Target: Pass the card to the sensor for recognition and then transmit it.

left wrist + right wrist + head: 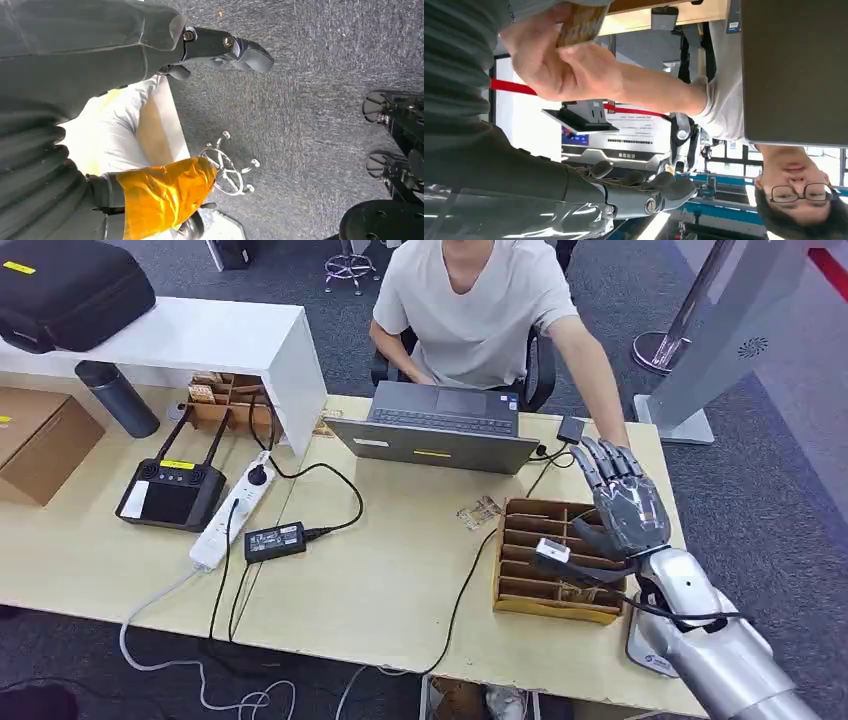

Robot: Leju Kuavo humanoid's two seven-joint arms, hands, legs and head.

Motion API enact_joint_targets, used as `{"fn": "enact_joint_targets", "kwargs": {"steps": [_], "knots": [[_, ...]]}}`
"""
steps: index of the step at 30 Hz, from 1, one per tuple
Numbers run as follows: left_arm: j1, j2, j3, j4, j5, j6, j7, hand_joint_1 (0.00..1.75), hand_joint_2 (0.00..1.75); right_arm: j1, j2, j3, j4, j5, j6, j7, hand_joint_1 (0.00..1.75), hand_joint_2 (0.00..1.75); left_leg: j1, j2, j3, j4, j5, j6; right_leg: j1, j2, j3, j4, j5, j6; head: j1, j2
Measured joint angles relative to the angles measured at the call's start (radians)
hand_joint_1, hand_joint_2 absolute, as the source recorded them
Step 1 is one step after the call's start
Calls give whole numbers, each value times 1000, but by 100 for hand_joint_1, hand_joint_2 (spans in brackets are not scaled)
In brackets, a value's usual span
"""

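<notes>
Silver-armed and dark-fingered, the robot's right hand [622,502] stands raised above the brown slotted cardboard tray [548,570] at the right end of the pale wooden desk [400,570]. Its back is to the head camera and its fingers [605,462] are stretched upward and apart, apparently to meet the seated person in a white T-shirt [480,300], whose arm reaches across to it. From the right wrist camera, the gold-brown patterned card [581,22] sits pinched in the person's bare hand [559,65], right beside the robot's grey palm. Whether the robot's thumb also grips the card cannot be told, so the handover looks to be in hand rather than finished. A small black box on a cable [571,430], lying just beside the open grey laptop [440,428], may be the sensor; the card is held apart from it. The left hand [200,45] hangs over grey carpet, fingers loose and spread and grasping nothing, presumably parked out of the way. By count: several cards, one person, one laptop and two slotted cardboard trays, the second [225,400] tucked under the white shelf [200,335]. Also on the desk are one white power strip [232,515], one black power brick [274,540], one black twin-antenna controller [172,485] and one dark flask [117,397].
</notes>
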Motion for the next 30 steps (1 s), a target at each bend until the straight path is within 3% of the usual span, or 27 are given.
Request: {"fn": "enact_joint_targets", "kwargs": {"steps": [30], "knots": [[2,-2,0,3,64,-11,46,0,175,58,-18,-24,8,3,11,16,0,175,0,0,0,0,0,0,0,0,0,0,0,0,0,0]]}}
